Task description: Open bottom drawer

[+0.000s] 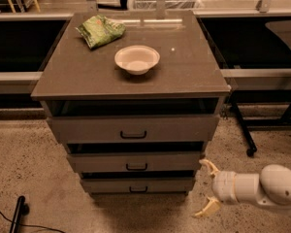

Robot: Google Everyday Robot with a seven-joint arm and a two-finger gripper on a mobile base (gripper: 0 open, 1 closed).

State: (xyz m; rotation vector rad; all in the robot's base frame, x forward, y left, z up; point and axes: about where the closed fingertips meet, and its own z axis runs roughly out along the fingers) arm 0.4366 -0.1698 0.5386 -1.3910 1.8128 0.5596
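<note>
My two fingers (209,167) are spread wide apart, one above and one below, and there is nothing between them. My gripper (206,188) hangs low over the floor (24,164), with the open side turned to the left, toward the cabinet (87,72). It is just beside the right end of the bottom drawer (106,184), at about the same height, and I see no touching. Behind the gripper, my white arm (262,189) goes out to the right edge of the view.

The bottom drawer is the lowest of three fronts. Its small black handle (138,189) is in the middle of the front, well to the left of my fingers. Above it sit the middle drawer (97,162) and the top drawer (87,129), each with a dark gap over it. On top of the cabinet stands a pale bowl (137,59), and a green bag (101,30) lies near the back left corner, apart from the bowl.
</note>
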